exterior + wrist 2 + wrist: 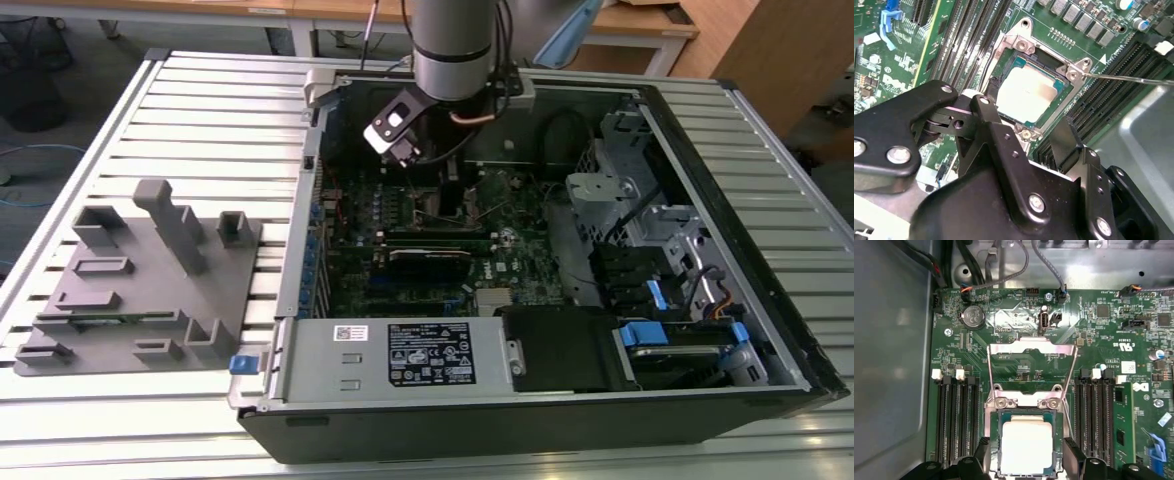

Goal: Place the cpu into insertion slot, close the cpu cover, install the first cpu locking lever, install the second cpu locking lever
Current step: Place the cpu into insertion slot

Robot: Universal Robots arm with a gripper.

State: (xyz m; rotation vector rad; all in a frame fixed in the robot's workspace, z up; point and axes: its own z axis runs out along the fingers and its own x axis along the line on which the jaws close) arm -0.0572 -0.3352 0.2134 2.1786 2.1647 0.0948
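The cpu (1026, 445), a pale silver-tan square, lies flat in the insertion slot (1026, 413) on the green board; the second wrist view shows the cpu (1026, 95) seated there too. My gripper (1026, 460) hangs just above it, open, with one black finger (981, 455) on each side of the chip and a small gap to its edges. The cpu cover (1031, 346), a thin silvery frame, stands flipped up behind the socket. A thin wire locking lever (1134, 77) sticks out sideways, unlatched. In the exterior view the gripper (447, 185) reaches down into the open computer case.
Long black memory slots (956, 425) flank the socket on both sides. The case's metal wall (889, 365) stands close by. Cables (1004, 275) run along the board's edge. A power supply box (400, 355) and drive cage (654, 230) fill the case. A grey fixture (140, 280) sits outside.
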